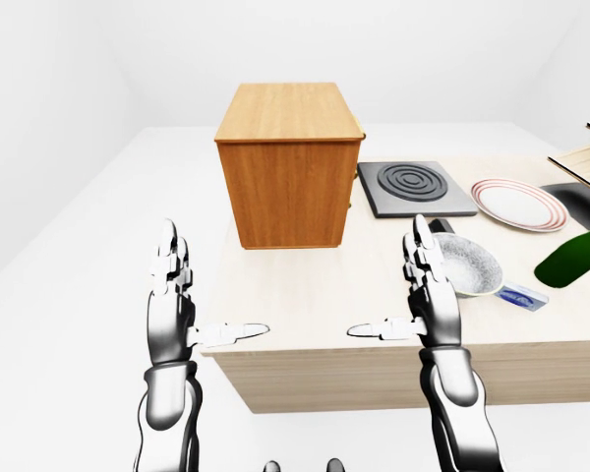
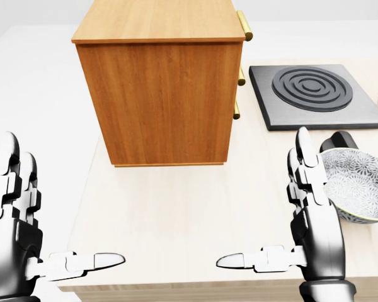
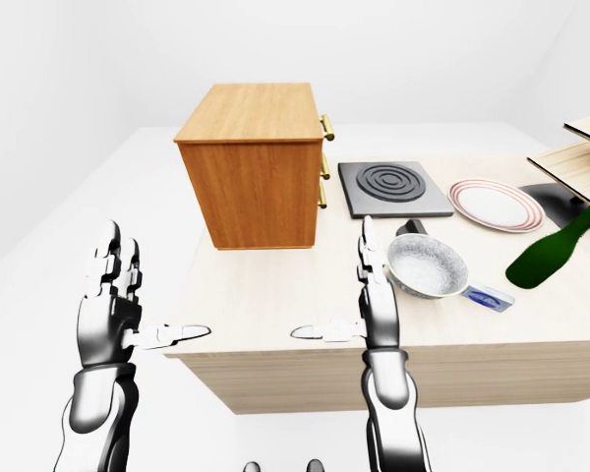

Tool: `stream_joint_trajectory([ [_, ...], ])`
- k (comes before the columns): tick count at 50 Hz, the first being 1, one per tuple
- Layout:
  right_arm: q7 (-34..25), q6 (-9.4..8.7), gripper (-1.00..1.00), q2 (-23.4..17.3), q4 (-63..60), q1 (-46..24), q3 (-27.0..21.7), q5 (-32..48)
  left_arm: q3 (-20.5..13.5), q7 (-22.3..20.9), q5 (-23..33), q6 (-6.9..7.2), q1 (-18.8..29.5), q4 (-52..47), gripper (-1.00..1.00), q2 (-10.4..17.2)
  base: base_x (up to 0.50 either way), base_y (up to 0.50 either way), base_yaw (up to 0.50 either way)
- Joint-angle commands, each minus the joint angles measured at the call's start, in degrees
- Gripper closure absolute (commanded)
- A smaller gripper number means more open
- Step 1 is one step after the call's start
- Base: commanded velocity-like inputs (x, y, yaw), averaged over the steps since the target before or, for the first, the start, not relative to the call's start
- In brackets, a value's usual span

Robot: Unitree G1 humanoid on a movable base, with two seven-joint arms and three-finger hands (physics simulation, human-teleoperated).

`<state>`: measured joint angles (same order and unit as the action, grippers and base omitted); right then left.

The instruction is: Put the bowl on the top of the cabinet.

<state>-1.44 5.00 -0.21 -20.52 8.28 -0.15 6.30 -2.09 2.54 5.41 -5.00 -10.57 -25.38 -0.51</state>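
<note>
The bowl (image 2: 356,189), grey with a flower pattern inside, stands on the light wooden table (image 2: 176,214) at the right of the head view. The wooden cabinet (image 2: 160,94) with brass handles on its right side stands on the table left of centre, and its flat top (image 1: 287,110) is bare. My right hand (image 1: 388,285) is open, fingers upright and thumb pointing left, just left of the bowl and apart from it. My left hand (image 1: 208,287) is open and empty at the table's left corner, thumb pointing right.
A black hob plate (image 1: 416,187) lies right of the cabinet. A red-rimmed plate (image 1: 518,204), a green bottle (image 1: 575,258) and a small blue-and-white object (image 1: 521,295) lie farther right. A wooden shelf (image 1: 582,157) stands at the right edge. A small dark object (image 2: 340,139) sits just above the bowl.
</note>
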Motion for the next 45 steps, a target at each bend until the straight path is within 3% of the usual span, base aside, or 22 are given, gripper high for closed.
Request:
stream_joint_trajectory([
  [1, 0.0, 0.0, -1.0, -0.1, 0.1, -0.1, -0.2, -0.3, 0.2, -0.1, 0.0, 0.0, 0.0, 0.0, -1.0, -0.1, 0.0, 0.0, 0.0],
  [9, 0.0, 0.0, -1.0, -0.1, 0.8, -0.4, -0.4, -0.7, 0.1, 0.0, -0.1, 0.0, 0.2, 0.5, -1.0, 0.0, 0.0, 0.0, 0.0],
  [45, 0.1, 0.0, -1.0, -0.1, 1.5, -0.5, -0.6, -0.9, 0.4, -0.2, 0.0, 0.0, 0.2, 0.7, -1.0, 0.0, 0.35, 0.0, 0.0],
])
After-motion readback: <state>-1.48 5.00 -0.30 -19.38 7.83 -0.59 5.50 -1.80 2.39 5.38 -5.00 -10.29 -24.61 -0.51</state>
